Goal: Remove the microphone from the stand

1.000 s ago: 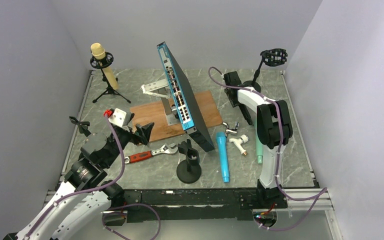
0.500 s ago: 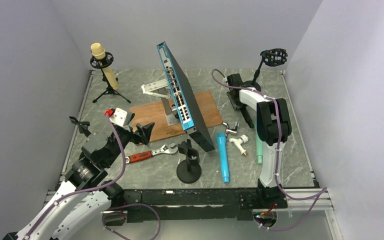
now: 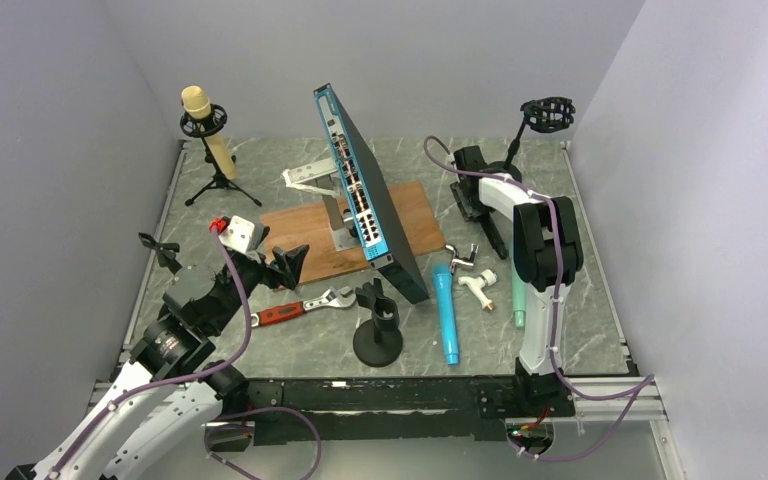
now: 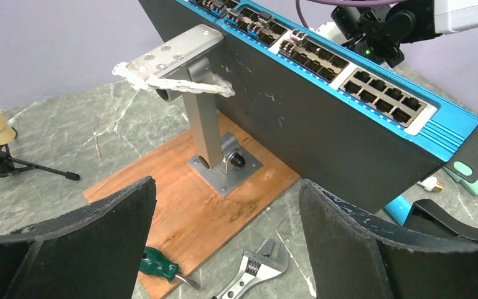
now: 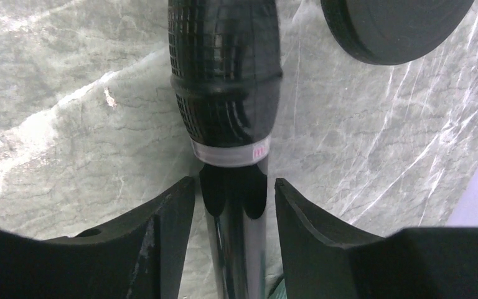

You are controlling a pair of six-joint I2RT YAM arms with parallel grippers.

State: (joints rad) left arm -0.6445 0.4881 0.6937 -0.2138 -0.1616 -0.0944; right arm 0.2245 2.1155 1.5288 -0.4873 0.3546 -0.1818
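A black microphone (image 5: pixel 224 75) lies on the marble table, its mesh head pointing away from the right wrist camera and its shiny handle running back between my right fingers. My right gripper (image 5: pixel 234 187) is open, with a narrow gap on each side of the handle. The round black base (image 5: pixel 398 25) of the empty stand (image 3: pixel 547 113) sits just past the head at the back right. In the top view my right gripper (image 3: pixel 470 190) is low beside that stand. My left gripper (image 4: pixel 227 193) is open and empty at the front left (image 3: pixel 285 262).
A beige microphone (image 3: pixel 200 110) stands in a tripod stand at the back left. A blue-edged network switch (image 3: pixel 365 195) leans on a bracket on a wooden board (image 4: pixel 180 205). A wrench (image 3: pixel 305 305), a second black stand (image 3: pixel 378 335), a blue tube (image 3: pixel 446 315) and fittings lie at the front.
My right arm shifted slightly toward the back right stand between the earliest frame and now. The left arm has not moved.
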